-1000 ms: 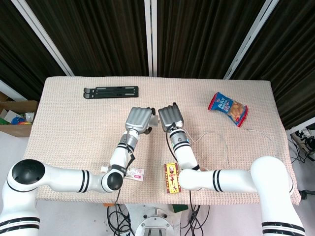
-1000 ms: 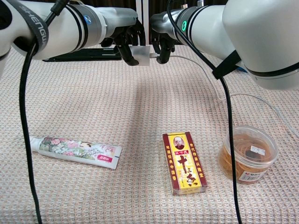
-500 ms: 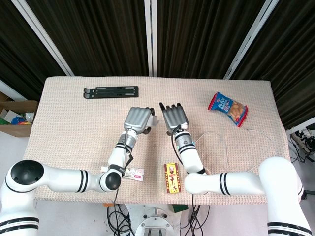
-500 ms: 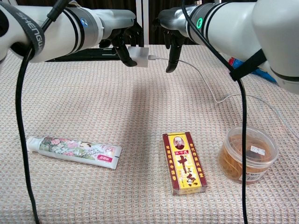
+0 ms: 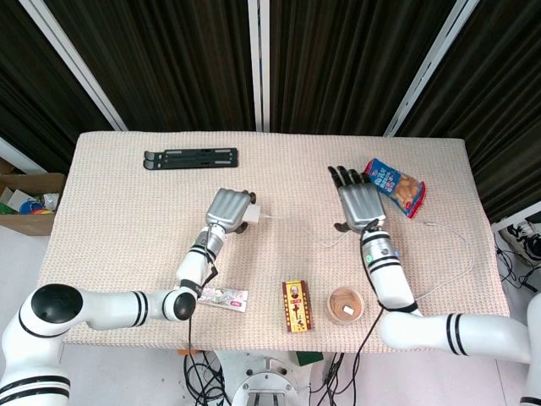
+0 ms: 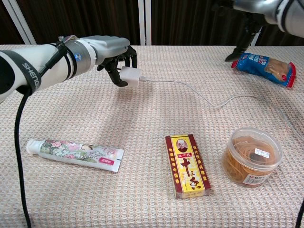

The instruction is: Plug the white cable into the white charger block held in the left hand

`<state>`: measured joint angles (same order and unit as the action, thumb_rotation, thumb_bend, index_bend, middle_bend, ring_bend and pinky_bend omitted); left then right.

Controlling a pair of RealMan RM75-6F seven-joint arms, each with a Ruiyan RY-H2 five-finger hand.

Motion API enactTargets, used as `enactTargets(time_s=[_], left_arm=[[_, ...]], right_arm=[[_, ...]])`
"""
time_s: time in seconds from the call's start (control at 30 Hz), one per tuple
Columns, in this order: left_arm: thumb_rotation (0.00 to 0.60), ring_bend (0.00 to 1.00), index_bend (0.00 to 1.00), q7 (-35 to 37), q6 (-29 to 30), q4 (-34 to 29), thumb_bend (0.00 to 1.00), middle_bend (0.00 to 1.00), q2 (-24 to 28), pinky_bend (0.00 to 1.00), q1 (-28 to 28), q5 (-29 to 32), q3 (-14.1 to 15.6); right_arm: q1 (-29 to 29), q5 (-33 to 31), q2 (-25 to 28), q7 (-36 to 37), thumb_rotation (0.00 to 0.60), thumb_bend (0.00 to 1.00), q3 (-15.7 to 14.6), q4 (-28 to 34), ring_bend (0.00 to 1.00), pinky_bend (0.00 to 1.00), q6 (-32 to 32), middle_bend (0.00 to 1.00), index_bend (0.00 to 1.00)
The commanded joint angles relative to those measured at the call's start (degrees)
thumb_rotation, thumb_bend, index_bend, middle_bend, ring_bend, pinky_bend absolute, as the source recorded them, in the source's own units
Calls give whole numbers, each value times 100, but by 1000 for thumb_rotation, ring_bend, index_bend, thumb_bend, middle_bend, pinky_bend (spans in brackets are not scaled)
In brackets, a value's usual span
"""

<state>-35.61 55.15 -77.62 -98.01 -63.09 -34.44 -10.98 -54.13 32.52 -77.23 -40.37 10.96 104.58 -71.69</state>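
Observation:
My left hand (image 5: 228,210) (image 6: 115,53) grips the white charger block (image 6: 129,75) (image 5: 252,214) low over the table, left of centre. The white cable (image 6: 199,95) (image 5: 338,237) is plugged into the block's right side and trails across the cloth to the right edge. My right hand (image 5: 359,201) is open with fingers spread, off to the right near the snack bag, holding nothing. In the chest view its dark fingers (image 6: 244,35), silver back and part of the white arm show at the top right.
A blue snack bag (image 5: 393,186) (image 6: 263,66) lies at the far right. A clear tub of rubber bands (image 6: 251,156), a red and yellow box (image 6: 187,165) and a tube (image 6: 76,152) sit along the front. A black stand (image 5: 190,157) lies at the back left.
My right hand let go of the cable, opened and swung away to the right. My left hand lowered and shifted left with the charger block, the cable staying plugged in.

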Motion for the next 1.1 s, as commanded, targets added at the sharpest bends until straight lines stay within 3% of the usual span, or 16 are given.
enactTargets(time_s=[0.03, 0.27, 0.5, 0.8, 1.1], left_arm=[[600, 265, 215, 161, -31, 92, 269, 246, -42, 506, 158, -222, 104], [600, 225, 173, 489, 330, -287, 256, 218, 401, 402, 638, -804, 286], [600, 215, 180, 1004, 1242, -1211, 251, 217, 1713, 342, 1670, -1895, 930], [600, 180, 184, 2083, 2524, -1793, 240, 209, 3116, 259, 3107, -2903, 1417], [600, 174, 184, 2221, 3897, -2071, 241, 215, 3441, 242, 4476, -3996, 2001]], right_arm=[[334, 315, 271, 382, 600, 55, -181, 54, 90, 186, 82, 97, 0], [834, 919, 568, 1033, 600, 76, -384, -23, 87, 176, 201, 102, 0], [1629, 2043, 1023, 2255, 600, 161, -631, -260, 83, 164, 8, 128, 0], [2596, 3496, 1353, 3638, 600, 194, -1055, -891, 35, 94, -418, 118, 0], [3595, 4277, 1486, 4267, 600, 203, -1339, -1067, 19, 50, -1329, 116, 0]])
